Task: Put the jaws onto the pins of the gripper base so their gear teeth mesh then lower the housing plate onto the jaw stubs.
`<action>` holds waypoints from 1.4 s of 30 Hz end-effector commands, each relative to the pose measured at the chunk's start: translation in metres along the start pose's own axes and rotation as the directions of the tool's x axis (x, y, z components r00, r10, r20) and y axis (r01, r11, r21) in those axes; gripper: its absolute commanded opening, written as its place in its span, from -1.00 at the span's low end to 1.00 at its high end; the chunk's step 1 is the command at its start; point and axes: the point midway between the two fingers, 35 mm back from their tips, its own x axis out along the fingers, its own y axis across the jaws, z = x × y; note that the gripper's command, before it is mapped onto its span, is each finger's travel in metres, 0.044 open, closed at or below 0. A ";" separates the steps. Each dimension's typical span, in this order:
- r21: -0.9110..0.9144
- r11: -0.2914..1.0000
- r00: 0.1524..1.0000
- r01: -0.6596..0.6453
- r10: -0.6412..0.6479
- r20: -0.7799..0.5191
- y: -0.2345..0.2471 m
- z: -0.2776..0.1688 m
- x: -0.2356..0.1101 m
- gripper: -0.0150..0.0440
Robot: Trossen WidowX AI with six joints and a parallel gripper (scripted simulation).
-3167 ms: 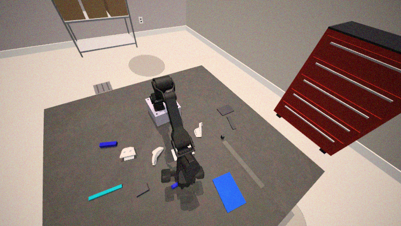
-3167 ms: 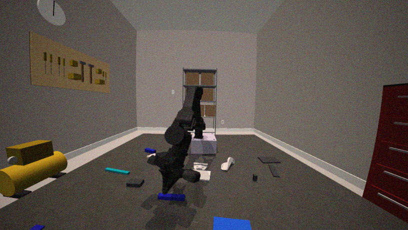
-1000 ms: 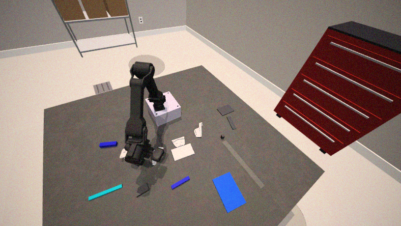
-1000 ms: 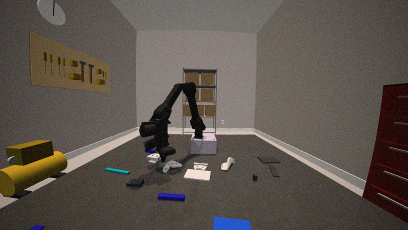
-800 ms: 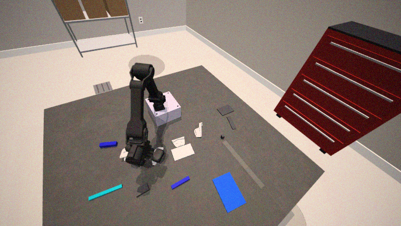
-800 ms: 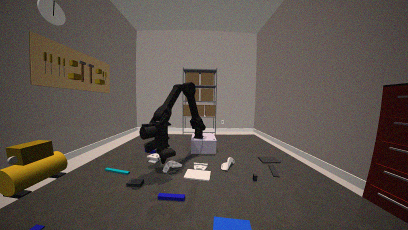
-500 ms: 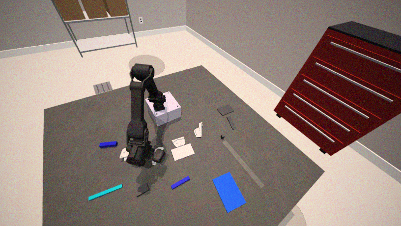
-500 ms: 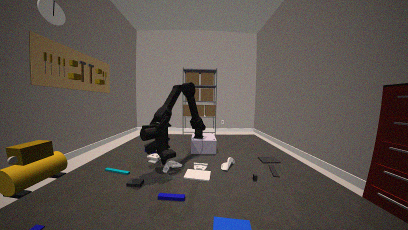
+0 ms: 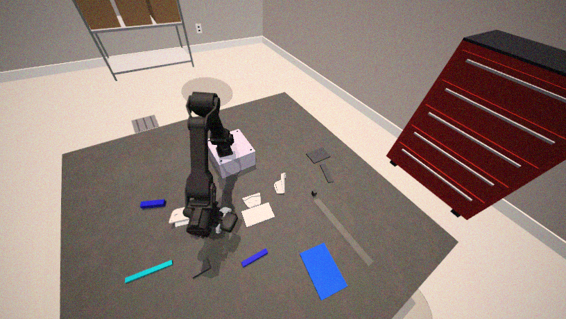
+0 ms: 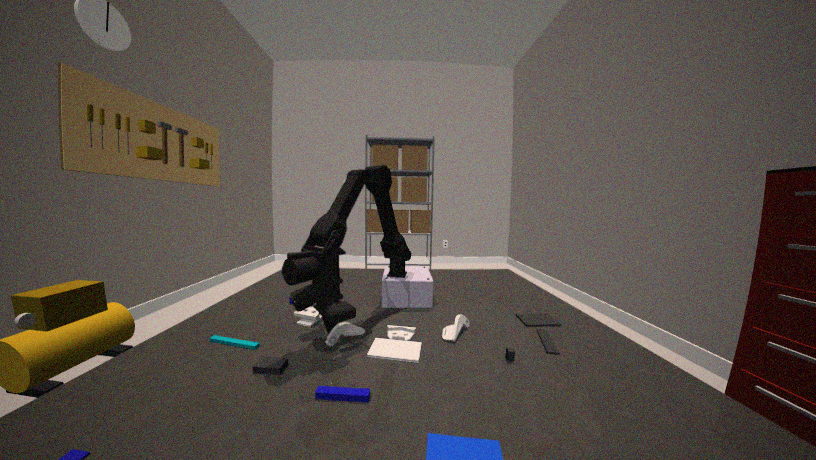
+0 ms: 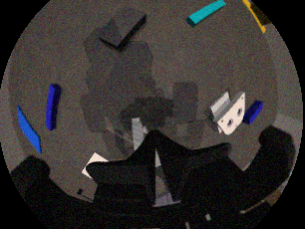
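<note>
My gripper (image 10: 329, 326) (image 11: 152, 133) is shut with nothing between its fingers, low over a pale jaw (image 9: 218, 228) (image 10: 344, 331) (image 11: 139, 130) on the table; any contact is unclear. The fingertips are hidden in the top view. The second white jaw (image 9: 280, 185) (image 10: 455, 329) lies apart to the right. A white piece with two round features, apparently the gripper base (image 9: 177, 216) (image 10: 308, 314) (image 11: 233, 115), lies left of the gripper, partly behind the arm in the top view. A thin white trapezoid, apparently the housing plate (image 9: 252, 200) (image 10: 401, 332), lies between the jaws.
A white rectangle (image 9: 257, 214) (image 10: 394, 349) lies beside the trapezoid. Around lie a cyan bar (image 9: 148, 271) (image 11: 206, 12), blue bars (image 9: 152, 203) (image 9: 254, 257), a black block (image 10: 270, 365) (image 11: 124, 31) and a blue sheet (image 9: 323, 270). Dark flat plates (image 9: 318, 154) lie at the right.
</note>
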 end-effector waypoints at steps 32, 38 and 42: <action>-0.006 1.000 1.000 -0.006 0.006 0.003 0.034 0.000 -0.062 -0.49; -0.001 1.000 1.000 -0.013 0.013 0.018 0.036 0.003 -0.057 0.04; -0.001 1.000 1.000 -0.013 0.013 0.018 0.036 0.003 -0.057 0.40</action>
